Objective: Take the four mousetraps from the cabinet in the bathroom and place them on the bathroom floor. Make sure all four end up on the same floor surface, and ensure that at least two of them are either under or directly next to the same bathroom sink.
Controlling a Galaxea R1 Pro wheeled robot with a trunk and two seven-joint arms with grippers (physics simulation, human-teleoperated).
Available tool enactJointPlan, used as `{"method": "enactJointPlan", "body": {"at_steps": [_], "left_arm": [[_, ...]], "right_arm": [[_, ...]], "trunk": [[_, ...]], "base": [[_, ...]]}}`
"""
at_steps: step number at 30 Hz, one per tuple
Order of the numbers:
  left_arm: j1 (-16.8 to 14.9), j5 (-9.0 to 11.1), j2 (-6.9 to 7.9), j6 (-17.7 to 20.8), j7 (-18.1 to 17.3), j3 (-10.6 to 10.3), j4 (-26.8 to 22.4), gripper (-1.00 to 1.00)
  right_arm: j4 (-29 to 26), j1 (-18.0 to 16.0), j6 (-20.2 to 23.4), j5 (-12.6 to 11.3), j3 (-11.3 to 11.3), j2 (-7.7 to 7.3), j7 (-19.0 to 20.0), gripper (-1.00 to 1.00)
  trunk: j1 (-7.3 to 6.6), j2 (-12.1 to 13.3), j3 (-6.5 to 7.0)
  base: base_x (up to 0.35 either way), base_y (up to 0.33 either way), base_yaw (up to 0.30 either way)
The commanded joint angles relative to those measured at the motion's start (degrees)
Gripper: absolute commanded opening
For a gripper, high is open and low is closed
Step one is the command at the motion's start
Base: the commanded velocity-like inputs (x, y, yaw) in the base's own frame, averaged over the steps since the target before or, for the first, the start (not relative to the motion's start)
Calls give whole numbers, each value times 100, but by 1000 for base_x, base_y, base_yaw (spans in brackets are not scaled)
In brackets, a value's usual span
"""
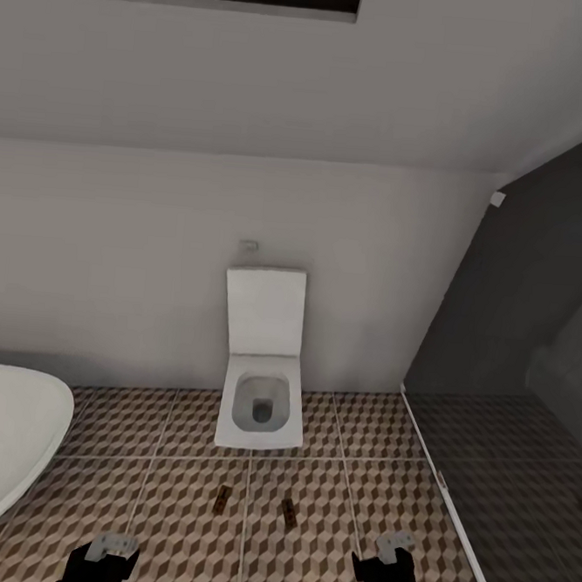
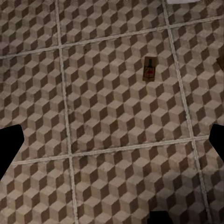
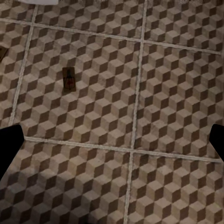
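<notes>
Two mousetraps lie flat on the cube-patterned bathroom floor [image 1: 182, 457] in front of the toilet, one to the left [image 1: 222, 497] and one to the right [image 1: 289, 510]. The left wrist view looks down on the left mousetrap [image 2: 149, 70], red mark visible. The right mousetrap [image 3: 69, 79] appears in the right wrist view. My left gripper [image 1: 105, 556] hovers near the view's lower edge, open and empty, its dark fingers [image 2: 10, 148] wide apart. Open and empty as well, my right gripper [image 1: 391, 560] has its fingers [image 3: 9, 142] spread. The cabinet and the sink are out of view.
A white square toilet [image 1: 262, 385] stands against the back wall, lid up. A white oval bathtub [image 1: 8, 435] curves in at the left. The dark glass screen stands to the right along a pale edge strip.
</notes>
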Motion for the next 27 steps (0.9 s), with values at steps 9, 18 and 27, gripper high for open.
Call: {"method": "enactJointPlan", "body": {"at_steps": [9,18,27], "left_arm": [[-9,61,-3,-26,-48,-33,25,100],[-10,61,-3,-22,-48,-33,27,100],[-9,61,-3,-22,-48,-33,26,100]], "right_arm": [[7,-3,-19,28,-12,0,1,100],[7,-4,-19,27,-12,7,0,100],[7,-5,-19,28,-12,9,-1,100]], "trunk": [[4,-11,72],[4,-11,155],[4,-11,238]], "base": [[0,0,0],[0,0,0],[0,0,0]]}}
